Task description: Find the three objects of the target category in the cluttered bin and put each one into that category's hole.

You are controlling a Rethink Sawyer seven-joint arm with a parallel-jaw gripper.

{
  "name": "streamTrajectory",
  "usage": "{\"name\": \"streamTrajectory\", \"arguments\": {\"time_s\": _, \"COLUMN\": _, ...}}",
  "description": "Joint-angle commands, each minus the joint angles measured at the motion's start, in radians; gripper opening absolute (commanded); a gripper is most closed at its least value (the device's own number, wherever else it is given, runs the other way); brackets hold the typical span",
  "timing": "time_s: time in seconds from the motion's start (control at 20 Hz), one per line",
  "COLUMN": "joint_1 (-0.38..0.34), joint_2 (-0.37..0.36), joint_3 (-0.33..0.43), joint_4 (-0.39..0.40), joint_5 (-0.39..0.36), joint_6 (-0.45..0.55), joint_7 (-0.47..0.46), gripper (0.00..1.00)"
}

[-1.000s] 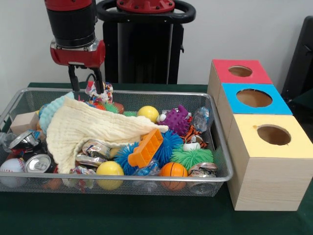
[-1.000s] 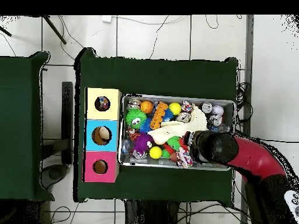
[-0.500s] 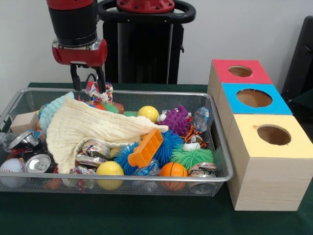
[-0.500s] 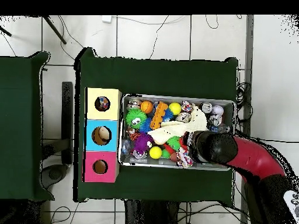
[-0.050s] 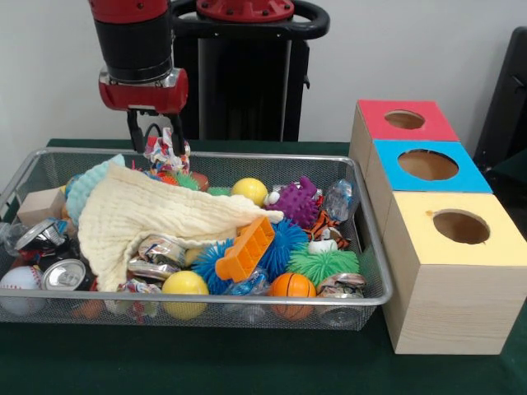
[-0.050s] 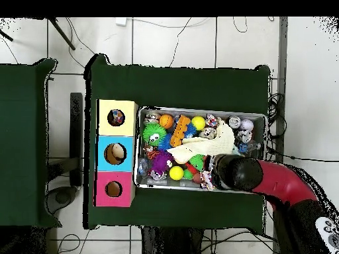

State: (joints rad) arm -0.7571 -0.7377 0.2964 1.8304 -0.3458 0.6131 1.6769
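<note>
Green tablecloth (image 5: pixel 247 362) underlies wire bin (image 5: pixel 362 247); white wall (image 5: pixel 412 49) behind.

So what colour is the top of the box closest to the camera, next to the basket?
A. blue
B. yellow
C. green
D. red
B: in the front view, the nearest of the three wooden boxes has a yellow top with a round hole; the blue-topped box sits behind it and the red-topped box is farthest back.
</note>
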Motion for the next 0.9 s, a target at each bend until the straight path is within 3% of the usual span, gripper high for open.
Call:
{"name": "streamTrajectory", "arguments": {"time_s": 0.05, "joint_1": -0.015, "joint_2": 0.055, "joint_3": 0.062, "joint_4": 0.084, "joint_5": -0.093, "joint_6": -0.111, "joint_7": -0.055, "gripper": 1.00}}
{"name": "streamTrajectory", "arguments": {"time_s": 0.9, "joint_1": -0.015, "joint_2": 0.090, "joint_3": 0.056, "joint_4": 0.081, "joint_5": -0.137, "joint_6": -0.128, "joint_7": -0.037, "gripper": 1.00}}
